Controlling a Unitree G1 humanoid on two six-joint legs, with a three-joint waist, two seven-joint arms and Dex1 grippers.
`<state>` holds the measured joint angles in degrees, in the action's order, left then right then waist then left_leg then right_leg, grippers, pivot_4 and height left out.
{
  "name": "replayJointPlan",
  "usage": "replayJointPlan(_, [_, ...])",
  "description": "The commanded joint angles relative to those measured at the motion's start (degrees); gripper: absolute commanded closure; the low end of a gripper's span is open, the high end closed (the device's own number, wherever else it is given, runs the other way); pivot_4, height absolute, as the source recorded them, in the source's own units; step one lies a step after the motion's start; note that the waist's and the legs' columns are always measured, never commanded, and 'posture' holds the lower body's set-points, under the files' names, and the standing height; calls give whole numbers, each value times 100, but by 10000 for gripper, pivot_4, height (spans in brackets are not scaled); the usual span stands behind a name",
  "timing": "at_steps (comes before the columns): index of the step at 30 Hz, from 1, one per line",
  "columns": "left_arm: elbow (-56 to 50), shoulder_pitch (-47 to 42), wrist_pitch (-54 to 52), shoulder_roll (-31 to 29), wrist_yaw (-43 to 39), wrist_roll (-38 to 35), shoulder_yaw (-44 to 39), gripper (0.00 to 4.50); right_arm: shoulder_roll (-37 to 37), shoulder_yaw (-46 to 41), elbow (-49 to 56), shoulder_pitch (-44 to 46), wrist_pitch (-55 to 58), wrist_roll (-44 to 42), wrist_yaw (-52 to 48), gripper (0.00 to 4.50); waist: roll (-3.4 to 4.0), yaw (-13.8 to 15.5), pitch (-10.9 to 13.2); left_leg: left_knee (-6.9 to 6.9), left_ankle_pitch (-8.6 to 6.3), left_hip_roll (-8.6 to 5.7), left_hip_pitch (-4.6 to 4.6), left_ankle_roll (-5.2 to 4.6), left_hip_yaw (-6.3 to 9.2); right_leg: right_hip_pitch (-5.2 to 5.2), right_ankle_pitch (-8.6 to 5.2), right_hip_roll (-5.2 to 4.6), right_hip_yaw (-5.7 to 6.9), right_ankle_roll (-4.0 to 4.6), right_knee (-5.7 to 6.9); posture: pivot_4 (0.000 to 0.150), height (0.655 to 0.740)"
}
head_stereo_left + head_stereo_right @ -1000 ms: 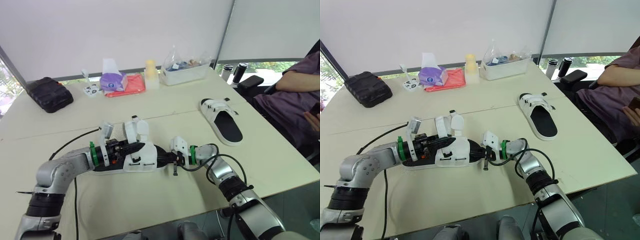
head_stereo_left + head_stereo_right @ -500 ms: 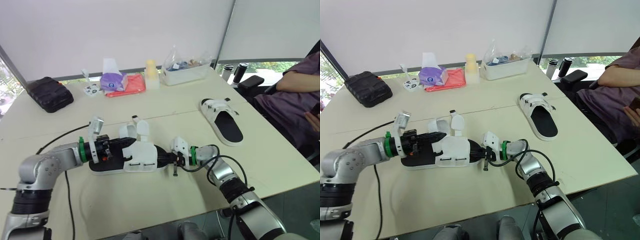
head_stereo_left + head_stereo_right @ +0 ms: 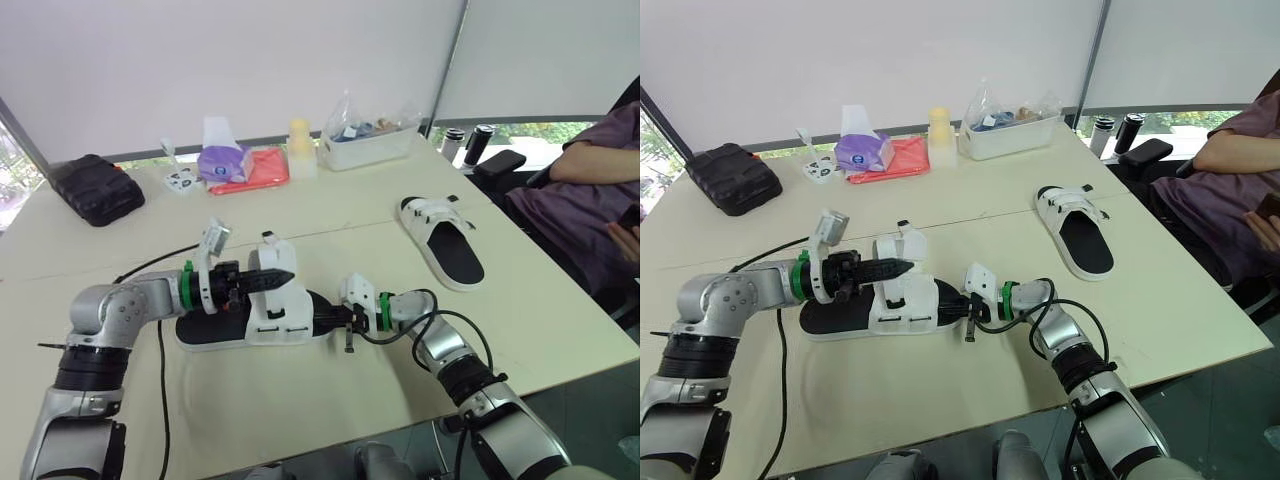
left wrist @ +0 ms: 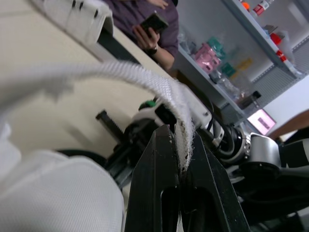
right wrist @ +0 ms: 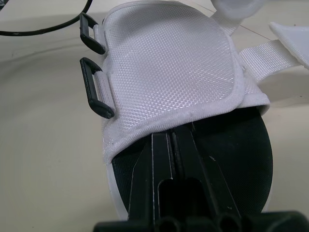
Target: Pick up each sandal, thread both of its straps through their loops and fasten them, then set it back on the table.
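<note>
White webbing of one strap [image 4: 145,79] is pinched between the closed fingers of the left gripper [image 3: 288,276] and held above the near sandal [image 3: 225,330]. The sandal lies on the table [image 3: 300,420], its end clamped by the right gripper [image 3: 332,318]. Both black loops [image 5: 94,87] are empty, so nothing is threaded yet. Whether the far sandal [image 3: 445,240] is fastened cannot be told.

We see the left gripper [image 3: 283,277] pinched on a white strap [image 3: 270,252], held up above the near sandal [image 3: 262,322]. That sandal lies on the table [image 3: 330,410]. The right gripper [image 3: 338,318] touches its end (we can't tell the grip). The second sandal [image 3: 443,243] lies well apart, near a seated person [image 3: 590,190]. A black pouch [image 3: 95,188], tissue pack [image 3: 225,160] and clear bin [image 3: 370,142] sit along the far edge.
</note>
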<state>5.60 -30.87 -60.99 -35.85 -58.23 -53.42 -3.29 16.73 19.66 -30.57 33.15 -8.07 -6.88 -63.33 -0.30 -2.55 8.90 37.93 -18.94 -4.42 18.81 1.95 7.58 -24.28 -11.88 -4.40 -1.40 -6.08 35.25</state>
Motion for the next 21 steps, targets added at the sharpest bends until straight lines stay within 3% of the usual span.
replayJointPlan(1, [148,-250,-2,-142,-318,119,3,44441,84,239,-372,-220,264,485,104,45000,-1,2,0,0,0,0,0,0,0,0,0,0,0,0,0,1500,7400])
replayJointPlan(21, [-94,227,402,-145,-687,784,247,44441,86,220,-329,-259,294,464,123,45000,0,3,0,-2,0,1,-1,0,0,1,0,-1,-1,0,-2,1500,7400])
